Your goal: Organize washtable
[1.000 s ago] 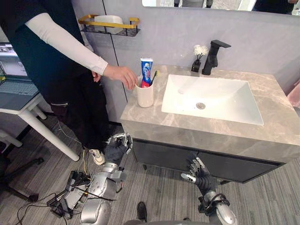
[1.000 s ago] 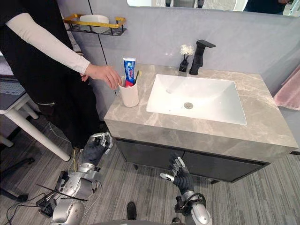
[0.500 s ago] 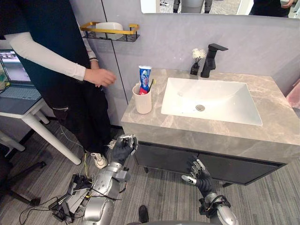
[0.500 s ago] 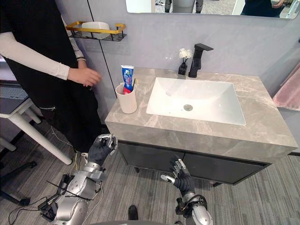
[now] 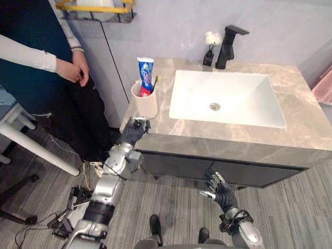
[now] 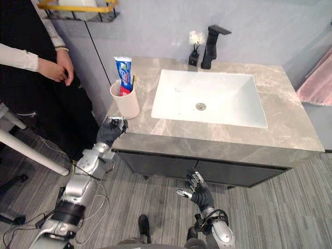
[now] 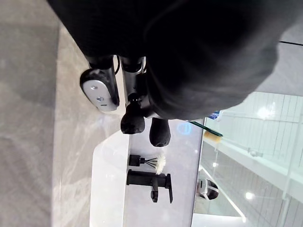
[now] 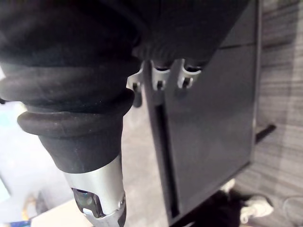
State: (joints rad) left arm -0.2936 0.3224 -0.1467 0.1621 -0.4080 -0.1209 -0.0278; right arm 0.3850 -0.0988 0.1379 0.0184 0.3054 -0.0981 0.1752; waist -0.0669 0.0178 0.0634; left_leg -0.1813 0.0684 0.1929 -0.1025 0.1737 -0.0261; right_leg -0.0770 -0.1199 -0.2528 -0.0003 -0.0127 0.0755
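A cream cup point(image 5: 144, 102) stands at the left end of the grey marble washtable point(image 5: 306, 136), holding a blue and red toothpaste tube point(image 5: 146, 72) and a toothbrush point(image 5: 154, 83). My left hand point(image 5: 134, 129) is raised at the counter's front left corner, just in front of the cup and apart from it, fingers relaxed and holding nothing. In the left wrist view its dark fingertips point(image 7: 133, 122) point over the counter toward the sink. My right hand point(image 5: 218, 189) hangs low in front of the dark cabinet point(image 5: 249, 174), fingers spread and empty.
A white sink point(image 5: 189, 101) fills the counter's middle, with a black faucet point(image 5: 228, 42) and a small vase of white flowers point(image 5: 209, 45) behind it. A person point(image 5: 31, 57) stands at the left, hands clasped in front of them. A gold-rimmed wall shelf point(image 5: 96, 9) hangs above.
The person's hand let go of the cup and drew back to their other hand. My left hand moved forward to the counter's front left corner. The camera tilted down.
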